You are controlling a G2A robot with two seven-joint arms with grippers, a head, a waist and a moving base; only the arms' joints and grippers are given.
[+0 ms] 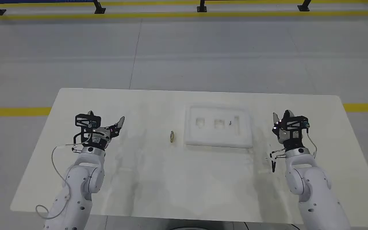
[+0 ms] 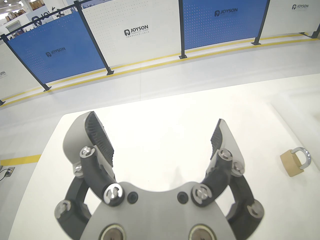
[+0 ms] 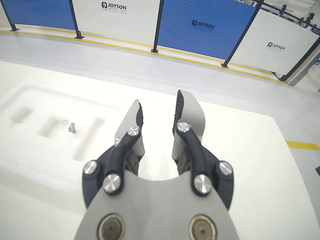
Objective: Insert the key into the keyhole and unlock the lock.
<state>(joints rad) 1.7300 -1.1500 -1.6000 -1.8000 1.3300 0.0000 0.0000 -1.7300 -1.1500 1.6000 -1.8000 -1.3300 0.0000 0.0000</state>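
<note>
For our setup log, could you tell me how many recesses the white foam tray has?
3, in a row across the foam tray: one at the end nearer the padlock, one in the middle, a narrow one at the other end, next to the key.

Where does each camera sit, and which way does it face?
Top view: above the arms, facing down at the table; both arms, left pincer and right pincer show.
Left wrist view: on the left wrist, facing past the open left pincer across the table to a fence.
Right wrist view: on the right wrist, facing past the open right pincer across the table to the fence, with the tray off to the left.
Shared: top and left wrist see the lock; top and right wrist see the key.
</note>
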